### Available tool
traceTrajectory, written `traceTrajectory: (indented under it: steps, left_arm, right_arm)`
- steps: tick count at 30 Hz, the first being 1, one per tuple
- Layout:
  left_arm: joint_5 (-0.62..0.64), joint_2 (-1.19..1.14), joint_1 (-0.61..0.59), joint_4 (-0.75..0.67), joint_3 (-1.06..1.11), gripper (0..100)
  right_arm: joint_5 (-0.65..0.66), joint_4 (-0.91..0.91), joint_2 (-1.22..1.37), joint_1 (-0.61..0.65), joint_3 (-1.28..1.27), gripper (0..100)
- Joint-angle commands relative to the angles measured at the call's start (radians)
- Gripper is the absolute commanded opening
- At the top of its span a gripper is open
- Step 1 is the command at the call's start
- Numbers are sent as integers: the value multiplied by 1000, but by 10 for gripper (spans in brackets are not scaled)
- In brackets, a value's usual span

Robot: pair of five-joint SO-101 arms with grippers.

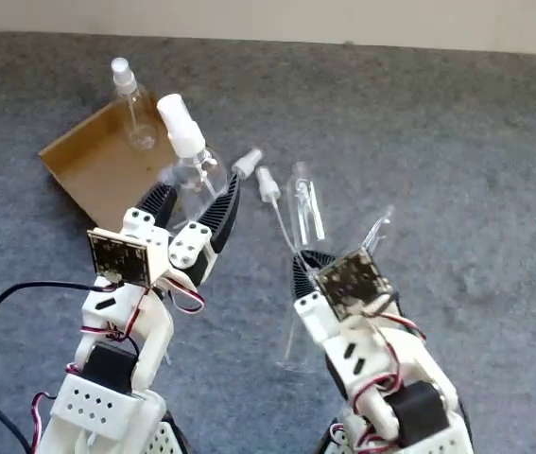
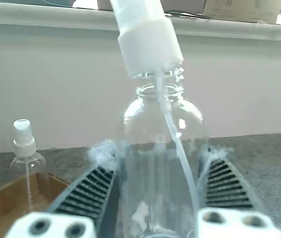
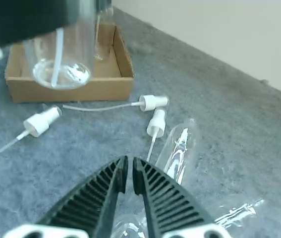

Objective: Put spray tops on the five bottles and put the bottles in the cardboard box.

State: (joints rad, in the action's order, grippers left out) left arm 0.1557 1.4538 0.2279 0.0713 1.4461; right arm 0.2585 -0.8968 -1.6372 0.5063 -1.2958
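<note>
My left gripper (image 1: 197, 189) is shut on a clear round bottle (image 2: 160, 163), held upright near the cardboard box (image 1: 93, 165). A white spray top (image 2: 147, 39) sits tilted on the bottle's neck, with its tube inside. Another capped bottle (image 1: 133, 104) stands in the box. My right gripper (image 3: 129, 171) is shut on nothing, low over the carpet. Beyond it lie three loose spray tops (image 3: 152, 102) (image 3: 156, 123) (image 3: 41, 121) and an uncapped bottle (image 3: 180, 148) on its side.
Grey carpet (image 1: 457, 151) covers the table. Another clear bottle (image 1: 296, 331) lies by the right arm's base, and one more (image 3: 234, 213) lies beside that gripper. A pale wall (image 1: 343, 19) runs along the far edge.
</note>
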Motion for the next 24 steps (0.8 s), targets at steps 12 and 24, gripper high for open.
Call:
traceTrajectory:
  steps: [12,24]
  left_arm:
    - [15,13,166,-29,-48,45]
    - [12,13,255,-342,153,45]
  right_arm:
    - [9,216,-15,194,-147,8]
    - [9,216,-42,262,-154,8]
